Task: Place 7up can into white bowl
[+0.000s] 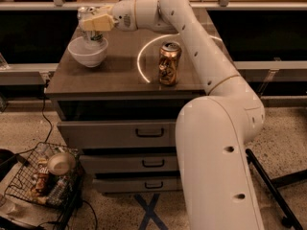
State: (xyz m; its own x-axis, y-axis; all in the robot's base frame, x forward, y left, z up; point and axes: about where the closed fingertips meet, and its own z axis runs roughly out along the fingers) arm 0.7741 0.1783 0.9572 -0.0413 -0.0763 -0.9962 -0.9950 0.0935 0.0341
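Observation:
The white bowl sits at the back left of the brown cabinet top. My gripper is right above the bowl and is shut on the 7up can. The can stands upright, its silver top level with the fingers and its lower end down inside the bowl's rim. The fingers cover the middle of the can.
A brown-gold soda can stands on the cabinet top to the right of the bowl. My white arm arches over the right side. Drawers face front. A wire basket with a small tan bowl sits on the floor at lower left.

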